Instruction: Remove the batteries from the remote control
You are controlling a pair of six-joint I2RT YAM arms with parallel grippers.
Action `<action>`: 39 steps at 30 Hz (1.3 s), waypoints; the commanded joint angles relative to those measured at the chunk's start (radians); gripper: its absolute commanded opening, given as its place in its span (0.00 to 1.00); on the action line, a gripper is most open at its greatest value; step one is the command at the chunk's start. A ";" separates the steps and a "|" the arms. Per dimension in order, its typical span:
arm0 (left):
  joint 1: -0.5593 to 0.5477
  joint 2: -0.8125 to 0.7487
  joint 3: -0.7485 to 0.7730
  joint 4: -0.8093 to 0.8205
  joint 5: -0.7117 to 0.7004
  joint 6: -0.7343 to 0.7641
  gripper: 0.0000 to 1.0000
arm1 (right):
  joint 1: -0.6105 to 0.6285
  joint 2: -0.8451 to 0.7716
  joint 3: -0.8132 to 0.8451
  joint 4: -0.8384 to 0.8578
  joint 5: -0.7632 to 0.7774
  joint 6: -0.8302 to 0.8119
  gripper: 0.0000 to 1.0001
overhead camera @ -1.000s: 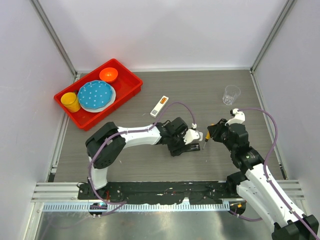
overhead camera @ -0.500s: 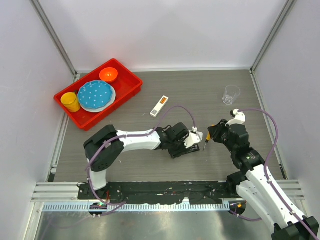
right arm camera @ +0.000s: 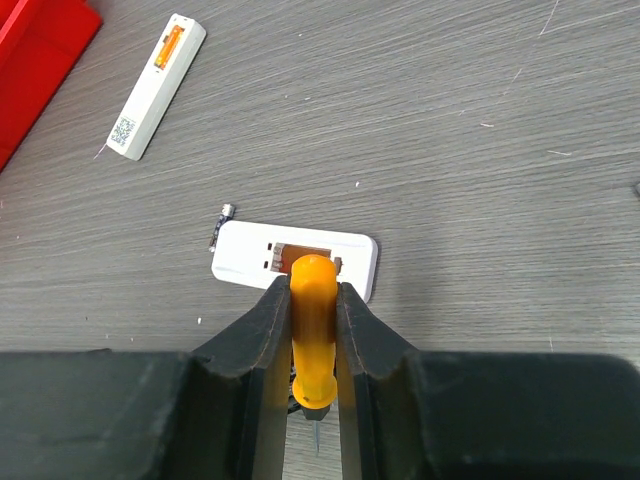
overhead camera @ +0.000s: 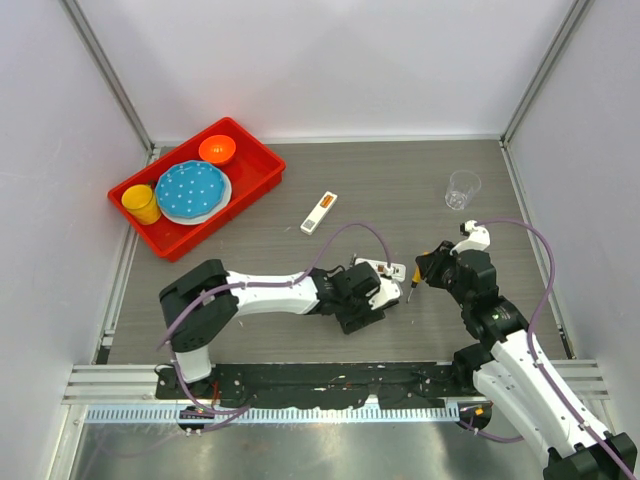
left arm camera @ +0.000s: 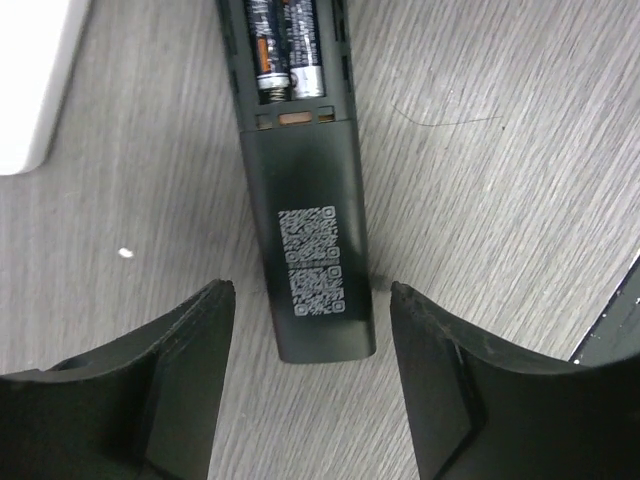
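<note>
Black remote [left arm camera: 315, 250] between spread left fingers [left arm camera: 170, 380] | right fingers [right arm camera: 255, 340] clamp orange screwdriver [right arm camera: 313, 320]

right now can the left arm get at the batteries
Probably yes: the batteries lie uncovered in the black remote, whose end the open left gripper flanks; nothing lies between.

Top external: fixed high behind arm bases, looks down and forward over whole grey wood-grain table [overhead camera: 300, 180].
Left wrist: very close, straight down between black left fingers [left arm camera: 170, 380] onto black rectangular remote control [left arm camera: 310, 220].
Right wrist: low, oblique, forward past black right fingers [right arm camera: 250, 340] clamping orange-handled screwdriver [right arm camera: 313, 320].
Right wrist and top views share slim white bar-shaped remote [right arm camera: 157, 85] and red plastic tray [right arm camera: 30, 60] corner.
</note>
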 commanded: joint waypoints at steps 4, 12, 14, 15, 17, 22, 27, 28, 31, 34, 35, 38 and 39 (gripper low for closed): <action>-0.001 -0.129 -0.018 0.080 -0.071 0.008 0.71 | 0.003 0.004 0.002 0.037 0.013 -0.011 0.01; 0.052 -0.169 0.013 0.112 -0.092 0.040 0.82 | 0.003 0.016 -0.018 0.057 0.001 -0.002 0.01; 0.060 -0.193 0.010 0.158 -0.161 0.026 0.83 | 0.003 0.014 -0.019 0.057 0.000 -0.002 0.01; 0.062 -0.221 -0.006 0.226 -0.274 0.019 0.83 | 0.005 0.014 -0.019 0.057 0.001 -0.003 0.01; 0.066 -0.250 -0.023 0.294 -0.363 -0.004 0.98 | 0.003 0.014 -0.019 0.057 0.004 -0.002 0.01; 0.155 -0.340 -0.046 0.365 -0.316 -0.098 1.00 | 0.005 0.024 -0.015 0.062 0.006 -0.002 0.01; 0.308 -0.442 -0.144 0.408 0.059 -0.323 1.00 | 0.003 0.040 -0.010 0.074 0.004 -0.005 0.01; 0.340 -0.465 -0.179 0.432 0.069 -0.349 1.00 | 0.003 0.048 -0.010 0.077 0.004 -0.003 0.01; 0.373 -0.574 -0.341 0.549 0.124 -0.422 1.00 | 0.003 0.062 -0.010 0.093 -0.005 -0.003 0.01; 0.375 -0.660 -0.455 0.578 0.150 -0.452 1.00 | 0.003 0.079 -0.013 0.114 -0.014 0.001 0.01; 0.374 -0.670 -0.481 0.571 0.156 -0.460 1.00 | 0.003 0.088 -0.015 0.120 -0.016 0.003 0.01; 0.374 -0.674 -0.510 0.494 0.187 -0.483 1.00 | 0.003 0.108 -0.016 0.142 -0.028 0.007 0.01; 0.374 -0.669 -0.521 0.486 0.210 -0.492 1.00 | 0.003 0.112 -0.015 0.148 -0.033 0.007 0.01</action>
